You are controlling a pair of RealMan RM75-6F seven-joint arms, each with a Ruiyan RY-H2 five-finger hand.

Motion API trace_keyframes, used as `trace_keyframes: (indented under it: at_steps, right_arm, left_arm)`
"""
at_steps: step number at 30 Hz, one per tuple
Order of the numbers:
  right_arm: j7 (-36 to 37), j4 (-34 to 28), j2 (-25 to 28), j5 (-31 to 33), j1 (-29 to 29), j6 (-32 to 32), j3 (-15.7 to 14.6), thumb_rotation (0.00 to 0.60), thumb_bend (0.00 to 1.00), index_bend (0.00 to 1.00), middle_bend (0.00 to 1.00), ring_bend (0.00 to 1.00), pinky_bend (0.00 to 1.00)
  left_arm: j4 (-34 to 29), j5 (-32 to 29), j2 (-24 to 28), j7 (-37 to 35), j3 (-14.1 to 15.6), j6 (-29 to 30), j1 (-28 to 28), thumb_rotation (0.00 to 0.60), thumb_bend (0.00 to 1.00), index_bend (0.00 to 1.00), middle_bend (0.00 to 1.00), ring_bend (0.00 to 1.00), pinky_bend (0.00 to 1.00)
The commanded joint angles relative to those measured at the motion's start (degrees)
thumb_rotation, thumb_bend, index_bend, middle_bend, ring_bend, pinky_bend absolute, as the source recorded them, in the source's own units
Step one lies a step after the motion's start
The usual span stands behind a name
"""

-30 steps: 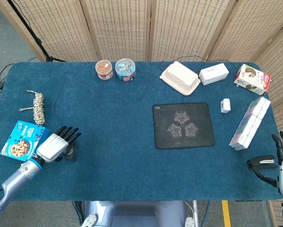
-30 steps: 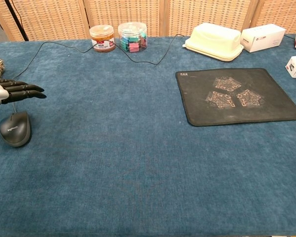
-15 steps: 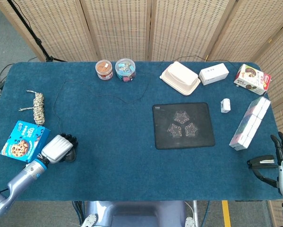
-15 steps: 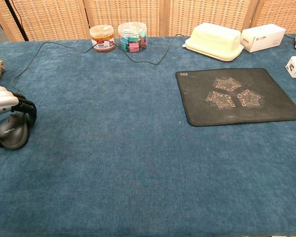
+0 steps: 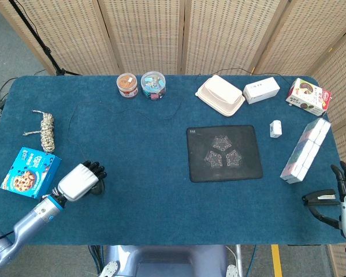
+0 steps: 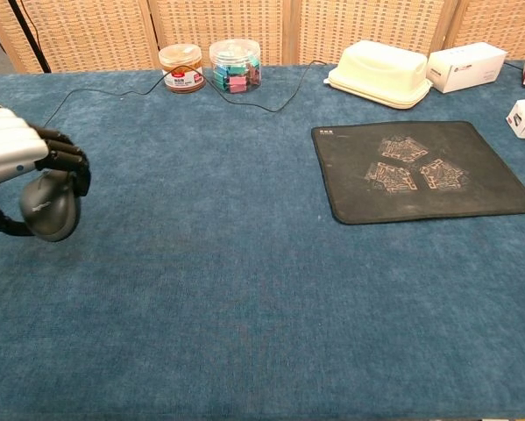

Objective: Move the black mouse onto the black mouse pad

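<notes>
Head view: silver-backed left hand (image 5: 80, 180) with black fingers, lower left of frame, curled over the black corded computer mouse (image 5: 99, 187), which is mostly hidden beneath it. Blue cookie box (image 5: 30, 172) just left of the hand. Black rectangular mouse pad with pale triangular print (image 5: 224, 153) lies right of centre, well apart from the mouse. Right hand (image 5: 341, 203) at lower right edge, fingers spread, holding nothing.

Chest view: left hand (image 6: 17, 149) at left edge, fingers wrapped around the mouse (image 6: 48, 205), gripping it; whether it touches the blue cloth-covered table (image 6: 244, 289) I cannot tell. Mouse pad (image 6: 420, 170) at right. Thin black cable (image 6: 244, 103) runs along the upper table.
</notes>
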Motion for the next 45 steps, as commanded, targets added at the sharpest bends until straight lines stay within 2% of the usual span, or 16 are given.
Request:
trace_keyframes:
  at_steps: [1,10,17,20,26,36,45]
  right_arm:
    - [0.28,-0.02,0.11,0.03,0.01,-0.06,0.0,0.6,0.0,0.0,0.0,0.0,0.0]
    - [1.77,0.2,0.55,0.35,-0.01,-0.16,0.21,0.6,0.0,0.0,0.0,0.0,0.0]
    - [2.52,0.21,0.77,0.39,0.1,-0.3,0.34,0.6,0.0,0.0,0.0,0.0,0.0]
    - [2.68,0.27,0.83,0.38,0.15,-0.5,0.27,0.6,0.0,0.0,0.0,0.0,0.0]
    - [3.15,0.43,1.0,1.0,0.37,-1.11,0.44,0.6,0.0,0.0,0.0,0.0,0.0]
    - [3.96,0.55,1.24,1.4,0.55,-1.63,0.54,0.6,0.0,0.0,0.0,0.0,0.0]
    - [4.47,0.57,1.44,1.76,0.68,-2.14,0.54,0.6,0.0,0.0,0.0,0.0,0.0]
  left_arm:
    - [-3.7,2.3,-0.16,5.26,-1.31,1.06,-1.76,0.6,0.28,0.59,0.44,0.41,0.46]
    - [-11.49,5.88,-3.18,17.34,-4.12,-3.84,-7.39,0.6,0.26,0.59,0.44,0.41,0.46]
    - [-14.15,4.16,-8.5,21.97,-6.81,-10.89,-12.05,0.6,0.25,0.58,0.44,0.41,0.46]
    - [-14.31,1.25,-11.39,24.28,-8.26,-14.16,-13.26,0.6,0.25,0.58,0.44,0.41,0.46]
    - [-13.47,-8.45,-18.06,27.16,-11.88,-19.23,-14.48,0.6,0.25,0.58,0.44,0.41,0.46]
    - [-8.81,-18.1,-26.59,30.07,-14.91,-21.43,-16.6,0.6,0.24,0.56,0.44,0.4,0.46]
    - [-4.65,-23.26,-30.45,32.64,-16.06,-21.43,-18.37,0.6,0.24,0.53,0.42,0.39,0.46]
